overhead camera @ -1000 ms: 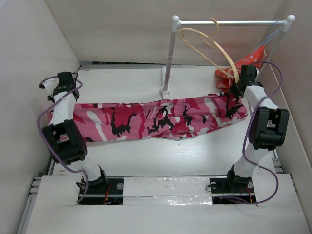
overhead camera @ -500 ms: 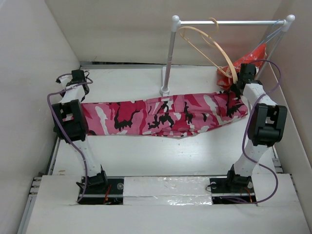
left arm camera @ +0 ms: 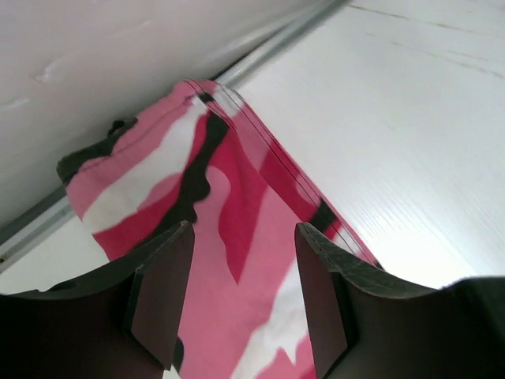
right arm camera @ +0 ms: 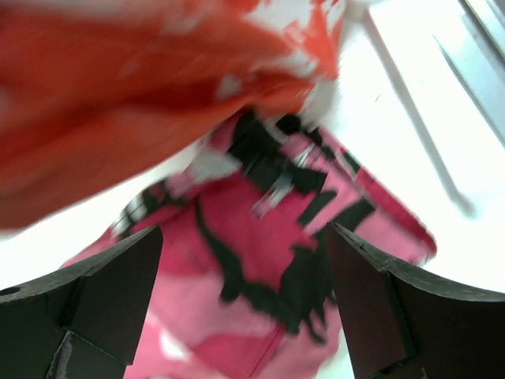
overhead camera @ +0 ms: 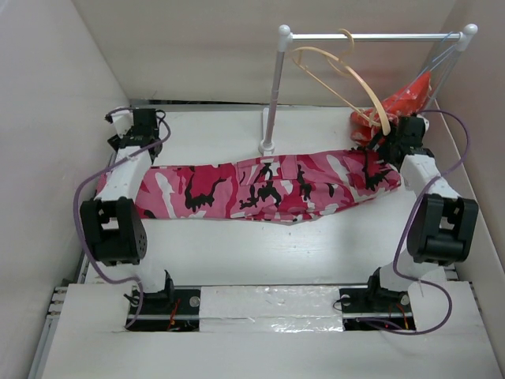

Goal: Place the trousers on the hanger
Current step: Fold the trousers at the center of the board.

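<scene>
The camouflage trousers (overhead camera: 252,189) lie stretched flat across the table from left to right. The pale wooden hanger (overhead camera: 379,109) hangs by its hook from the rail at the back right, tilted down toward the trousers' right end. My left gripper (overhead camera: 136,120) is at the trousers' left end; in the left wrist view it (left arm camera: 245,237) stands open above the cloth (left arm camera: 237,181), which rests on the table. My right gripper (overhead camera: 392,140) is at the right end; its wrist view shows it (right arm camera: 245,237) open over the trousers (right arm camera: 268,260), holding nothing.
A white rail (overhead camera: 371,36) on ball-topped posts stands at the back; its left post (overhead camera: 272,95) rises just behind the trousers. A red-orange cloth (overhead camera: 406,96) hangs by the right post and fills the top of the right wrist view (right arm camera: 142,103). Walls close in on both sides.
Both grippers have opened and let go of the trousers' ends. The trousers have settled onto the table. The left arm has swung to the right and a little back.
</scene>
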You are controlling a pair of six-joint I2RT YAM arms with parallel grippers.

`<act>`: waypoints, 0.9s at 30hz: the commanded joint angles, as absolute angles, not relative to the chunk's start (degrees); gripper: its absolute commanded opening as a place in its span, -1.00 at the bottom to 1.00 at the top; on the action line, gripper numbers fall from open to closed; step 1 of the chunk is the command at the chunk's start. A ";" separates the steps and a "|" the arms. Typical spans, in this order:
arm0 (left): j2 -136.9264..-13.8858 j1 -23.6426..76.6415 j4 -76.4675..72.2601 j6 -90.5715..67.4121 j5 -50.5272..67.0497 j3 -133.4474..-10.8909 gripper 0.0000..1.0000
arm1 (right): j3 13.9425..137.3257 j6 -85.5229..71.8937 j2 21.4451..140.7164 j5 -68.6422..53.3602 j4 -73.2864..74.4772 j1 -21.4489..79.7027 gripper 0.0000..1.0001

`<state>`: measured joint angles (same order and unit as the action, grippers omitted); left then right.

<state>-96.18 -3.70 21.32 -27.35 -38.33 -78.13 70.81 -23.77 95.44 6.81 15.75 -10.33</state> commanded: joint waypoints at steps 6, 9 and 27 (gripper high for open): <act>-82.27 17.02 17.23 -34.18 -37.70 -69.70 -0.19 | 56.17 -27.77 82.28 5.80 6.51 -8.53 0.81; -80.95 29.33 14.86 -37.08 -39.72 -70.74 -0.30 | 52.31 -27.33 78.85 6.06 6.07 -9.66 0.82; -94.31 67.94 5.81 -45.97 -53.89 -69.19 -0.34 | 41.30 -27.78 84.28 4.04 -2.65 -15.64 0.17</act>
<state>-98.13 68.34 9.19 -44.93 -49.60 -71.24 37.74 -28.05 83.20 4.16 0.86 -15.16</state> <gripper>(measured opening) 0.334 0.638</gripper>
